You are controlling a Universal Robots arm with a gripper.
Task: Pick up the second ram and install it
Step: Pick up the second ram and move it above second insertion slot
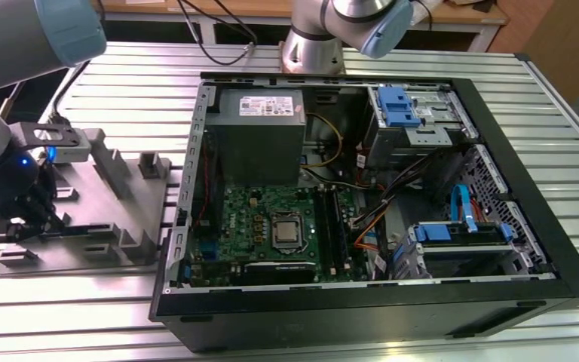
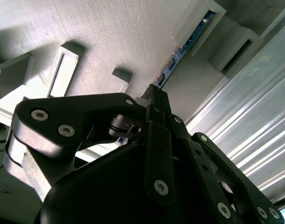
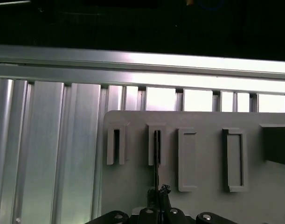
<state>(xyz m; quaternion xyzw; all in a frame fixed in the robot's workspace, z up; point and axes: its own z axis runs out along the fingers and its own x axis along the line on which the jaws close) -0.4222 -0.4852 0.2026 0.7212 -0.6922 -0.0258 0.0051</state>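
Holder plate (image 1: 99,188) on table (image 1: 390,60), exterior view's left of computer case (image 1: 370,317), ram (image 2: 175,60) in its slot

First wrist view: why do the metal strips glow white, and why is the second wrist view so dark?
In the first wrist view, light glares off the metal table, washing bands white; in the second wrist view, the black claw sits close to the lens and reflects little, while the grey holder shows soft shadows.

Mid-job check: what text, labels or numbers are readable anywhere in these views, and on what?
Power supply label: print present, too small to read.
Drive bay sticker: too small to read.
Second ram, gripped in the end effector: no readable marking.
So nothing can be quoted.
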